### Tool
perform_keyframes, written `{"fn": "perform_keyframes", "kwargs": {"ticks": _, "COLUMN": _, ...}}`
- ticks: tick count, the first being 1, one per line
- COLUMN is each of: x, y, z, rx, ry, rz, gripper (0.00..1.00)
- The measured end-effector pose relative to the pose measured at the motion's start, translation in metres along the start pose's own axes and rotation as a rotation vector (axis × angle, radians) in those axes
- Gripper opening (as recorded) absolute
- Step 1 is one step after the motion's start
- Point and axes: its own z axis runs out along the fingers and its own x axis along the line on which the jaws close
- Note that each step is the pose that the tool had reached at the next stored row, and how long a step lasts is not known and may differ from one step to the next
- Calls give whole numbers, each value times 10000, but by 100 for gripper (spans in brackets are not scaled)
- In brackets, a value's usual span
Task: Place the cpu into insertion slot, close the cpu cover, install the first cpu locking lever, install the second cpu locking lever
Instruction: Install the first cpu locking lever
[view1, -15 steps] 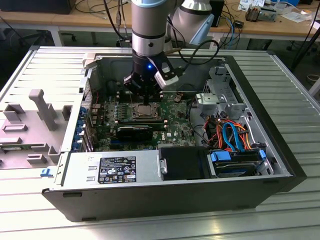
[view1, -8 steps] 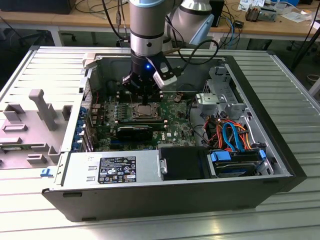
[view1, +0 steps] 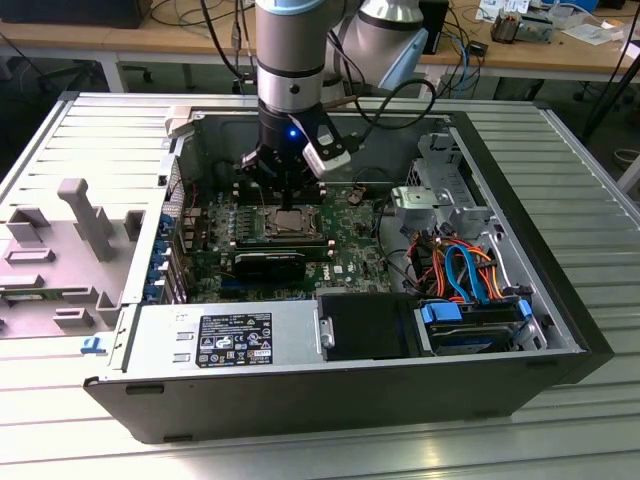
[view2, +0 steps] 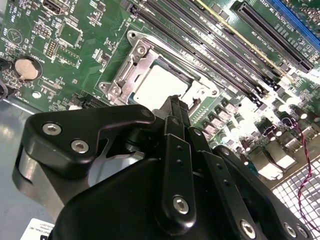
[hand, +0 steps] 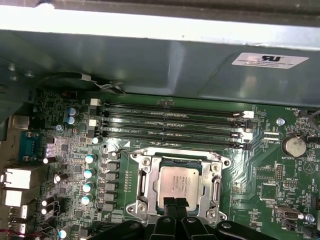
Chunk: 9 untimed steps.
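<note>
The cpu (hand: 180, 185) is a dull silver square lying flat in the insertion slot (hand: 142, 184) on the green motherboard; it also shows in the exterior view (view1: 291, 222) and the second wrist view (view2: 159, 85). The cpu cover (hand: 216, 186), a thin silver frame, lies down around the chip, with the chip's top showing through its window. A thin metal lever rod (hand: 172, 151) runs along one side of the socket. My gripper (hand: 174, 203) hangs just above the socket's edge, its two black fingers pressed together with nothing between them; it also shows from outside (view1: 284, 203) and from behind (view2: 175, 104).
The open computer case (view1: 520, 190) lies on a slatted metal table. Long black memory slots (hand: 170, 122) run beside the socket. A graphics card (view1: 270, 264), power supply (view1: 225, 335), drive cage (view1: 470, 325) and coloured cables (view1: 465, 265) crowd the case. A coin battery (hand: 293, 145) sits nearby.
</note>
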Motion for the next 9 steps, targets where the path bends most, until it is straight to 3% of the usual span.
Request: {"fn": "perform_keyframes", "kwargs": {"ticks": 9, "x": 78, "y": 7, "z": 1, "rx": 0, "ry": 0, "rz": 0, "gripper": 11}}
